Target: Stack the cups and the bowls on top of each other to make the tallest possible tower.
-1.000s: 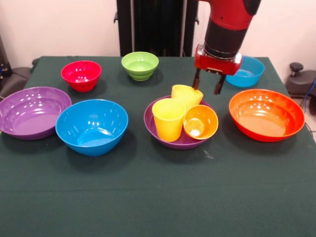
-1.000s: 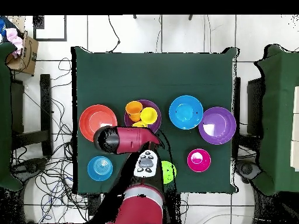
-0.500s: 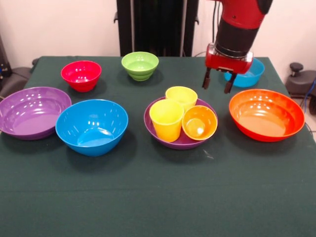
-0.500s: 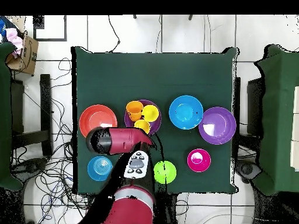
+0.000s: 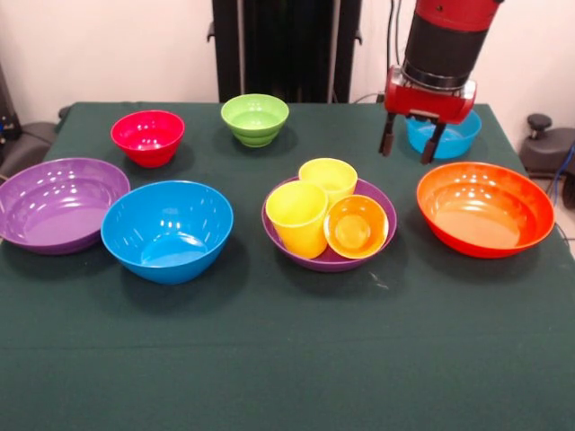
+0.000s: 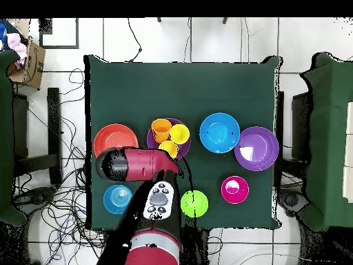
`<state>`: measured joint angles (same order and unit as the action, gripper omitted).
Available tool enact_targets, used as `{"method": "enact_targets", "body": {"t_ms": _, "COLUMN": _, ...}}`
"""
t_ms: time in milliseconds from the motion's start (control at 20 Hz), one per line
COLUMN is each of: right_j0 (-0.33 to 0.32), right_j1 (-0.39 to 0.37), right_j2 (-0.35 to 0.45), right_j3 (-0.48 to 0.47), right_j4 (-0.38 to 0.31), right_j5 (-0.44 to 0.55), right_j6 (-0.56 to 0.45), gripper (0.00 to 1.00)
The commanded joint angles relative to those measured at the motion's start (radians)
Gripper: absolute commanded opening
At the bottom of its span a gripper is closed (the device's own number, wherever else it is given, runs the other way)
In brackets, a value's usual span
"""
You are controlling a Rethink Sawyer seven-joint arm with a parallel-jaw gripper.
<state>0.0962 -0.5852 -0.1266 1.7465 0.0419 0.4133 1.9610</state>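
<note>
A large purple bowl (image 5: 334, 263) at the table's middle holds two upright yellow cups (image 5: 296, 217) (image 5: 329, 178) and an orange cup (image 5: 357, 226) tipped with its mouth toward the camera. My gripper (image 5: 411, 146) is open and empty. It hangs above the table behind and to the right of these cups, in front of the small blue bowl (image 5: 456, 136). In the overhead view the arm (image 6: 131, 164) covers the gripper, and the cups (image 6: 167, 138) show beside it.
Around the table stand a large orange bowl (image 5: 485, 208), a large blue bowl (image 5: 167, 229), a second large purple bowl (image 5: 56, 202), a small red bowl (image 5: 147, 136) and a small light green bowl (image 5: 255, 118).
My gripper has risen and drawn away from the cups, to the right in the front view. The rear yellow cup went from tilted to upright, and the other cups shifted slightly.
</note>
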Motion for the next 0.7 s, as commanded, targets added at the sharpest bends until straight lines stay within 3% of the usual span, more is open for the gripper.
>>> {"method": "enact_targets", "body": {"t_ms": 50, "right_j0": 0.015, "right_j1": -0.006, "right_j2": 0.055, "right_j3": 0.041, "right_j4": 0.051, "right_j5": 0.074, "right_j6": 0.175, "gripper": 1.00}}
{"method": "enact_targets", "body": {"t_ms": 700, "right_j0": 0.045, "right_j1": -0.031, "right_j2": 0.067, "right_j3": 0.068, "right_j4": 0.118, "right_j5": 0.073, "right_j6": 0.198, "gripper": 1.00}}
